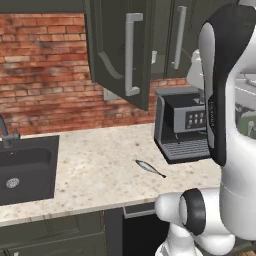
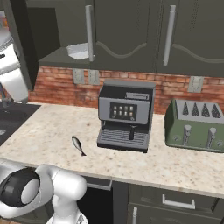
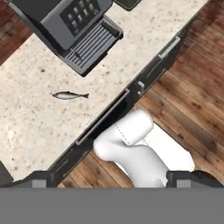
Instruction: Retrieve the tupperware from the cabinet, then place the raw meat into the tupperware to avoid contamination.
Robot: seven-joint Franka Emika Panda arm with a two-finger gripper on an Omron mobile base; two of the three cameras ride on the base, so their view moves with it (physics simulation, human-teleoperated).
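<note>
The small silvery-grey whole fish with a darker back and pointed tail (image 1: 150,168) lies flat on the speckled beige stone counter (image 1: 95,170), near its front edge and just left of the grey and black espresso machine (image 2: 124,114), apart from it. In the hand view the raw meat lies below the machine's ribbed drip tray, clear of the counter's edge.

Above, the dark grey-green wall cabinet (image 2: 131,30) has one arched-panel door (image 1: 120,50) swung open — its long grey bar handle (image 1: 131,54) faces the room. On the open shelf sits the shallow translucent greyish-white plastic tupperware (image 2: 79,51), close to the shelf's front edge.

A green toaster (image 2: 195,124) stands by the brick wall at the right end of the counter; the dark square sink (image 1: 25,167) is sunk into the left end.

The two-finger gripper (image 3: 113,178) is spread wide and holds nothing — its dark fingertips (image 3: 192,177) show at the bottom corners of the hand view, looking down at the counter edge and wooden floor (image 3: 192,87).
</note>
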